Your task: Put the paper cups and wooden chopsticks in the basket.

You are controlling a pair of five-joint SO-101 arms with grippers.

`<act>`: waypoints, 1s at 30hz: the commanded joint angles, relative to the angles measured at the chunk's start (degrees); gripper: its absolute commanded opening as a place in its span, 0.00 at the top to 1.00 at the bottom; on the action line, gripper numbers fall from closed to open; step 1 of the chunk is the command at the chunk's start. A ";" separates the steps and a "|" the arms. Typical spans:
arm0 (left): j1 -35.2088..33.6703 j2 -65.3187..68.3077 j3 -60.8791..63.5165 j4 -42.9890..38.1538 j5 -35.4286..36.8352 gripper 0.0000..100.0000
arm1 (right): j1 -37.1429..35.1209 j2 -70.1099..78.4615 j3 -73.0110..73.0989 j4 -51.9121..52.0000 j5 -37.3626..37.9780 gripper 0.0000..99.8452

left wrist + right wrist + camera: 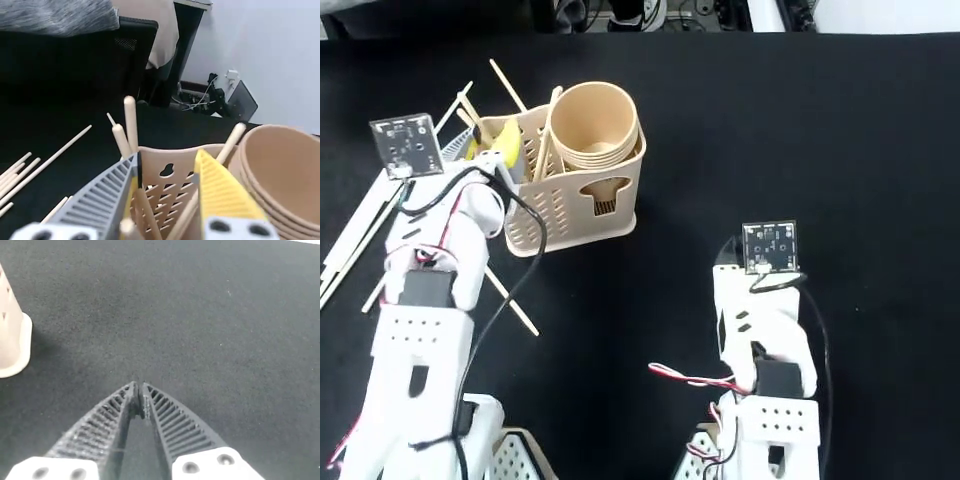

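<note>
Left gripper, jaws apart, above the beige perforated plastic basket; right gripper, jaws together, over black tabletop.

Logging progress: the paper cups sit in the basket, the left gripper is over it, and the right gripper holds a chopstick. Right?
No: the right gripper holds nothing; the right wrist view shows its fingers shut, empty. The paper cups are in the basket, the left gripper over it.

The table is covered in black. At twelve o'clock beyond it cables lie tangled. A white wall stands at one o'clock.
</note>
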 commanded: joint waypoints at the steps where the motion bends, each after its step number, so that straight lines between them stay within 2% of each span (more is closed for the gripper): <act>1: -1.01 -6.86 -7.87 9.67 0.26 0.81 | -0.88 -0.48 -0.13 -1.32 0.35 0.99; 5: -9.19 -11.69 -16.40 21.71 0.70 0.81 | -0.88 -0.48 -0.13 -1.32 0.35 0.99; 8: -16.84 -10.46 -23.96 31.30 0.70 0.81 | -0.88 -0.48 -0.13 -1.32 0.35 0.99; 14: -26.51 5.80 -35.03 45.63 -0.53 0.79 | -0.88 -0.48 -0.13 -1.32 0.35 0.99; 18: -29.85 20.40 -39.43 48.18 -4.84 0.79 | -0.88 -0.48 -0.13 -1.32 0.35 0.99; 23: -30.55 38.77 -44.26 48.09 -4.92 0.79 | -0.88 -0.48 -0.13 -1.32 0.35 0.99; 30: -26.33 61.27 -54.64 49.76 -4.92 0.79 | -0.88 -0.48 -0.13 -1.32 0.35 0.99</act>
